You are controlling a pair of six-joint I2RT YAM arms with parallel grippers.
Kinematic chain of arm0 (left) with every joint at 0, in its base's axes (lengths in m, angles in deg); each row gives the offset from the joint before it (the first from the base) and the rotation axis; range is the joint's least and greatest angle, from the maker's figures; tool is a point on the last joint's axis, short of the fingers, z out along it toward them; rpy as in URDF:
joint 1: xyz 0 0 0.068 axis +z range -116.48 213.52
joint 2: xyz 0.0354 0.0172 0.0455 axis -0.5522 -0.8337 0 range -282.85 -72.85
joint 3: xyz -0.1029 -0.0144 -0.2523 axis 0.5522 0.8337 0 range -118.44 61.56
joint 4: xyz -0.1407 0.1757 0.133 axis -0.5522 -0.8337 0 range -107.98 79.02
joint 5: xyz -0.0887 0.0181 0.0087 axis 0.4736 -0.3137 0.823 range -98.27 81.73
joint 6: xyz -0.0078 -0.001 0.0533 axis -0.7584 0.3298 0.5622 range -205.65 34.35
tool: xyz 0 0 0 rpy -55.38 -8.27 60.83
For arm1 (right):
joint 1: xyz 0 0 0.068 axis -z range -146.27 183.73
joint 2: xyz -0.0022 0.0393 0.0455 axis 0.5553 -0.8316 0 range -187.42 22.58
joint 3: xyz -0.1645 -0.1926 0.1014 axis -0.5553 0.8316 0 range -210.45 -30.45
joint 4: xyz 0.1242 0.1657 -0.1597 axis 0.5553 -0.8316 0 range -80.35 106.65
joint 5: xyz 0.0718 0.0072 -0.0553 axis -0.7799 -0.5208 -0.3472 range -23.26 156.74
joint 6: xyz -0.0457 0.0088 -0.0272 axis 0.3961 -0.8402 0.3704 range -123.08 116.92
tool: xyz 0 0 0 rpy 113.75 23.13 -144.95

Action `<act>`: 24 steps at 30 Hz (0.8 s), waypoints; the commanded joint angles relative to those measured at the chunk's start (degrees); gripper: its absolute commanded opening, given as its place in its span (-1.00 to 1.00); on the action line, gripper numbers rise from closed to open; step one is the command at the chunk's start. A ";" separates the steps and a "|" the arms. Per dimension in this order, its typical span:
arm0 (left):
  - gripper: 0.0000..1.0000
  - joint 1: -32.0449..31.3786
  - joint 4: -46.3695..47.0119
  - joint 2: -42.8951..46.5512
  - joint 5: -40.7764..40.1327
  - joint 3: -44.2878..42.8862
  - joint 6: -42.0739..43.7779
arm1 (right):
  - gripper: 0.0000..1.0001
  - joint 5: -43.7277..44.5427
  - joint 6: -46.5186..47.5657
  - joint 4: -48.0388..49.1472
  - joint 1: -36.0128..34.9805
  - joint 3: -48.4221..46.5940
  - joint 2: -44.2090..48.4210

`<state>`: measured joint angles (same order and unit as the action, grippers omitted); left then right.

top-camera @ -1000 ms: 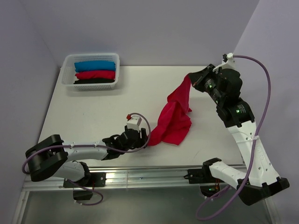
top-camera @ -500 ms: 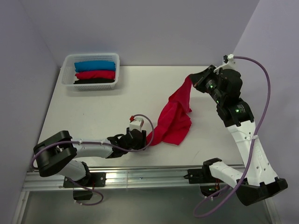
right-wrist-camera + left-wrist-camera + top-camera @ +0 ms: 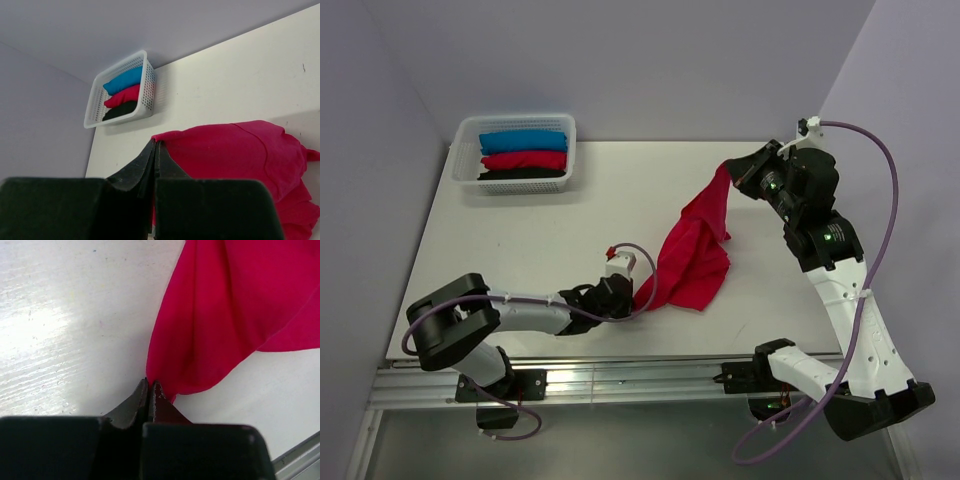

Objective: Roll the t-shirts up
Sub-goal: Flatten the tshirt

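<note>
White table [image 3: 520,230], crimson t-shirt [image 3: 695,255] centre-right, stretched diagonal: long axis near-left to far-right, far end lifted, near bulk on table. Up high, right gripper [image 3: 728,166] pinching raised far corner. Down low, left gripper [image 3: 635,300], jaws pressed together on near corner.

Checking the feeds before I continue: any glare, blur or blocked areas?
Top external: even light, sharp, no glare on the red t-shirt. Left wrist: glare washes out the table at left; the left fingers are a dark blur across the bottom. Right wrist: right fingers out of focus, blocking the lower frame; basket clear.
</note>
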<state>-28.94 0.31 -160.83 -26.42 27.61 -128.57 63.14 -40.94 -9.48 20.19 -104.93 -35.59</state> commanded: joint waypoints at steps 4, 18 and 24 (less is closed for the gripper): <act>-0.99 0.58 -15.55 5.71 -2.50 -4.54 -4.19 | -1.00 -0.27 1.30 2.40 1.15 -0.40 1.39; -0.99 24.73 -46.17 40.70 -7.42 -18.40 -7.10 | -1.00 -7.82 5.17 7.13 4.84 20.14 15.01; -0.99 30.80 -54.25 37.98 -12.95 -30.79 -5.07 | -1.00 -8.27 6.23 10.04 4.84 30.35 21.25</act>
<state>-1.00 -46.57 -121.60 -34.47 3.08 -135.28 56.52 -36.40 -4.87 24.65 -76.08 -16.46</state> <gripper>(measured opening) 0.023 0.005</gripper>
